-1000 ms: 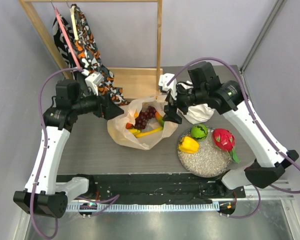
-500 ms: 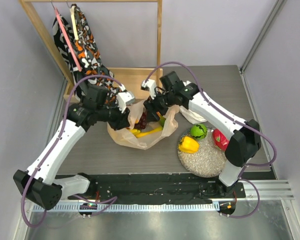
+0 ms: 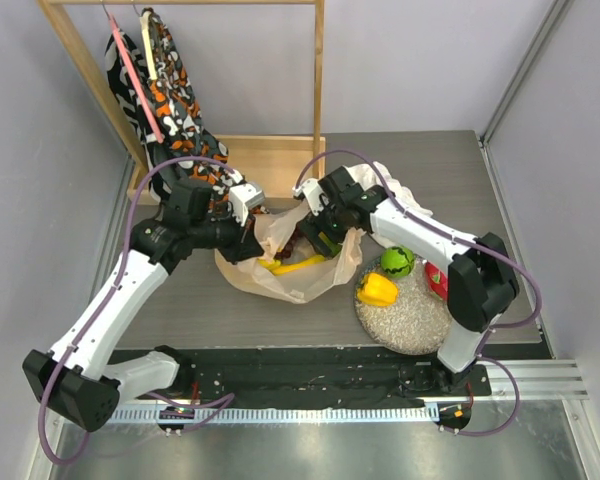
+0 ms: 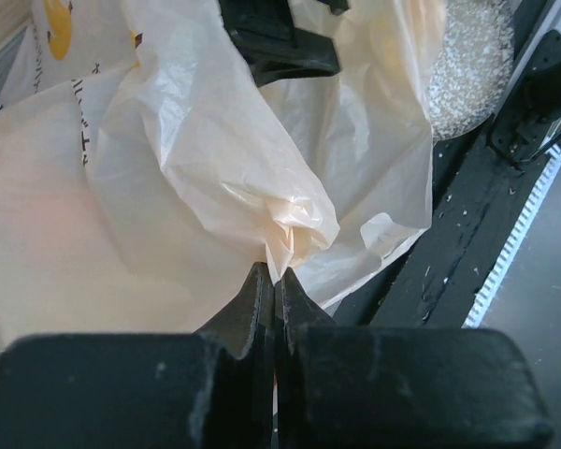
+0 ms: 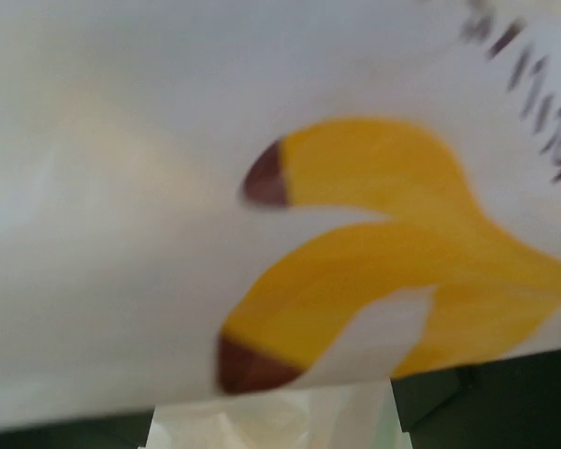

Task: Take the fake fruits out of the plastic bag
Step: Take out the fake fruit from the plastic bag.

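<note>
The plastic bag [image 3: 280, 275] lies crumpled at mid-table with its mouth facing up. My left gripper [image 3: 248, 243] is shut on a fold of its left rim; the left wrist view shows the film [image 4: 290, 215] pinched at the fingertips of that gripper [image 4: 274, 273]. My right gripper [image 3: 318, 240] reaches into the bag mouth, jaws open, beside dark grapes [image 3: 296, 243] and a yellow banana [image 3: 296, 265]. The right wrist view is blurred, filled by pale bag film with a yellow banana shape [image 5: 393, 271]. A yellow fruit [image 3: 377, 290], a green watermelon [image 3: 397, 262] and a pink dragon fruit [image 3: 435, 280] rest on a plate.
The round speckled plate [image 3: 410, 325] sits right of the bag. A white cloth [image 3: 400, 190] lies behind the right arm. Patterned fabric [image 3: 170, 90] hangs from a wooden frame [image 3: 319, 70] at the back left, above a wooden base [image 3: 275, 160].
Both arms swung inward to the bag. My left gripper closed on the bag's left rim. My right gripper lowered into the bag mouth.
</note>
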You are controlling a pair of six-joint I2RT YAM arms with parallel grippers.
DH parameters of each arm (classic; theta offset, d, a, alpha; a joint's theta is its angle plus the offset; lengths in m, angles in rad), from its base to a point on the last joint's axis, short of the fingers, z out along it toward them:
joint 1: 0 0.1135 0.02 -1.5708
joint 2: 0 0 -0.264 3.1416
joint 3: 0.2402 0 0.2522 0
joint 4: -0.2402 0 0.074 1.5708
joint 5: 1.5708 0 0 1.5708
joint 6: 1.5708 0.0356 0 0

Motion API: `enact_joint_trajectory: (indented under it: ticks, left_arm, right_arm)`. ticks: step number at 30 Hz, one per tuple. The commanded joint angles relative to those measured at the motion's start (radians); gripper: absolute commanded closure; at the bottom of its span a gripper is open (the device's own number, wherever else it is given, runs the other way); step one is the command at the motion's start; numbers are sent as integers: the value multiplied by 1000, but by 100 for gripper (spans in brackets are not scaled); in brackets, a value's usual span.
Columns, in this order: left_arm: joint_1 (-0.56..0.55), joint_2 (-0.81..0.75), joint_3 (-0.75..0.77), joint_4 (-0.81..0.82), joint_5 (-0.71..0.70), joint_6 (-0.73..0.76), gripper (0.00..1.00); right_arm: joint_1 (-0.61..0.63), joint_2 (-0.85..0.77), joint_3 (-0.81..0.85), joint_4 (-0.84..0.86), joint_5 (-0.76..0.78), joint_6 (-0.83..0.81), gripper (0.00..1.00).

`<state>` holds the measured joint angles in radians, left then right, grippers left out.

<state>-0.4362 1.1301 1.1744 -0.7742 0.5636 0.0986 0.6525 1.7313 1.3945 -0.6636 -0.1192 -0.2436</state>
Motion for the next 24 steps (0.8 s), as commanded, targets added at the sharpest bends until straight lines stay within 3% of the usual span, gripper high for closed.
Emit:
enact_joint_trajectory:
  ticks: [1,5,8,13,16,24]
  left_arm:
    - [-1,-6,2,64,82,-42,100]
    - [1,-3,10,59,85,-46,100]
    - [-1,-12,11,53,61,-37,100]
    - [1,-13,4,53,42,-28,100]
    - [1,-10,7,56,32,-20,100]
    - [4,-3,19,53,21,-19,100]
  right_arm:
    - [-2,68,73,94,150,-43,11]
    - [-5,146,161,94,191,-59,12]
    - [-2,140,221,75,133,-37,16]
    - [1,100,195,2,-136,3,27]
    - [-1,88,137,-17,-223,9,32]
    - [-28,162,121,-13,-194,21,32]
